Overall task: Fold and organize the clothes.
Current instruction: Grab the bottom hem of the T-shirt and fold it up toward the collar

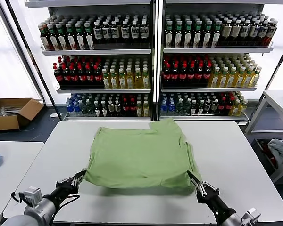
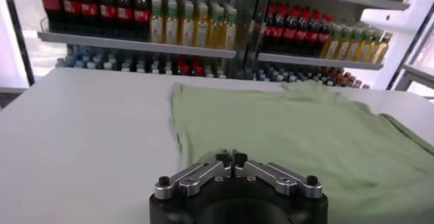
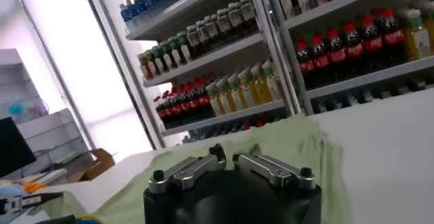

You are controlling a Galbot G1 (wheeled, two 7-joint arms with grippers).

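Two hands are holding the polo shirt's (image 1: 144, 157) near hem above the desk (image 1: 236, 155): left hand (image 1: 80, 178) pinching its left corner, right hand (image 1: 194, 184) pinching its right corner, shirt stretching away toward the shelves.

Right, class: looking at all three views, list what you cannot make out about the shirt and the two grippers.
- Green shirt: buttons and logo unseen in every view; only plain fabric shows.
- Left gripper: head view too small to show how much of the hem it pinches.
- Right gripper: in its wrist view, its own body hides any contact with the cloth.
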